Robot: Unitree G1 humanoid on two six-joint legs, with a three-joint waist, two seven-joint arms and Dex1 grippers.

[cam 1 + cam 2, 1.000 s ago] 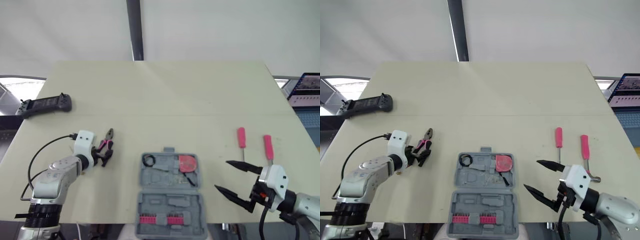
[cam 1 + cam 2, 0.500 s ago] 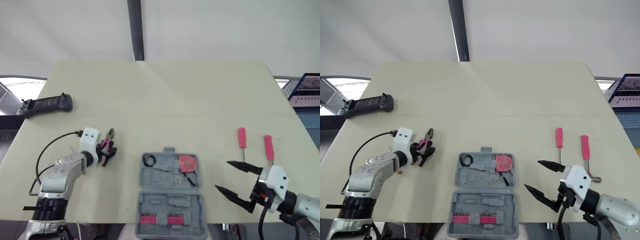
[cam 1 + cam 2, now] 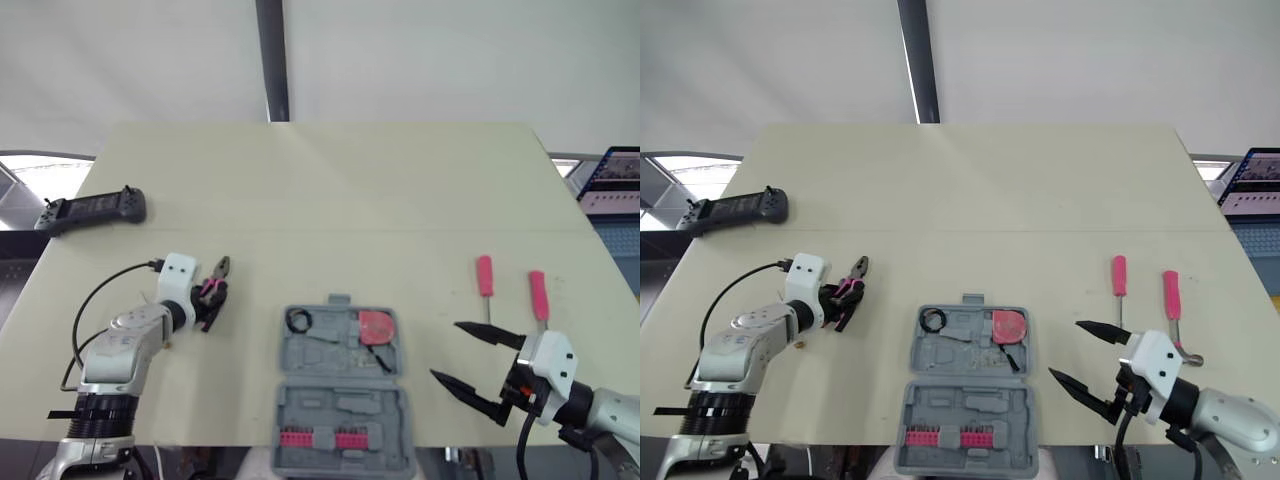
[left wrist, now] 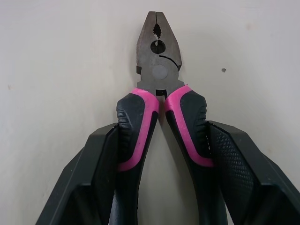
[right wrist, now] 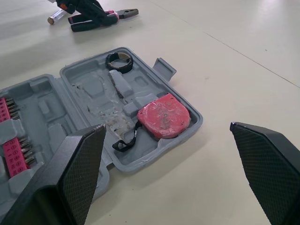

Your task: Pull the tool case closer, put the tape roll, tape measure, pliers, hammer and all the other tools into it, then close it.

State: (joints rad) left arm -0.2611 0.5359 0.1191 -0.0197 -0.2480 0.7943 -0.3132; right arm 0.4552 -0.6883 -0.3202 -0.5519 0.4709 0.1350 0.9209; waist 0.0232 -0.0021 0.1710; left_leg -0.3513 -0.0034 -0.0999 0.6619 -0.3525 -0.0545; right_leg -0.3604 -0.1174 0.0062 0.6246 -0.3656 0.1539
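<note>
The grey tool case [image 3: 340, 402] lies open near the table's front edge. A black tape roll [image 5: 118, 61] and a red tape measure [image 5: 164, 115] sit in its far half, and pink bits [image 3: 320, 438] in the near half. Left of the case lie the pink-and-black pliers [image 4: 159, 56]. My left gripper [image 3: 207, 312] is shut on their handles, one finger pressed against each side. My right gripper [image 3: 444, 350] hovers open to the right of the case, holding nothing. Two pink-handled tools [image 3: 484, 276] [image 3: 537, 294] lie just beyond it.
A black controller [image 3: 90, 208] rests at the table's far left edge. A small cylinder [image 5: 55, 18] lies beside the left gripper. A laptop screen [image 3: 615, 180] stands off the table's right side. Broad bare tabletop [image 3: 340, 190] stretches behind the case.
My left gripper slid forward onto the pliers, and its fingers narrowed from spread to pressed against the handles. The right arm and the case stayed put.
</note>
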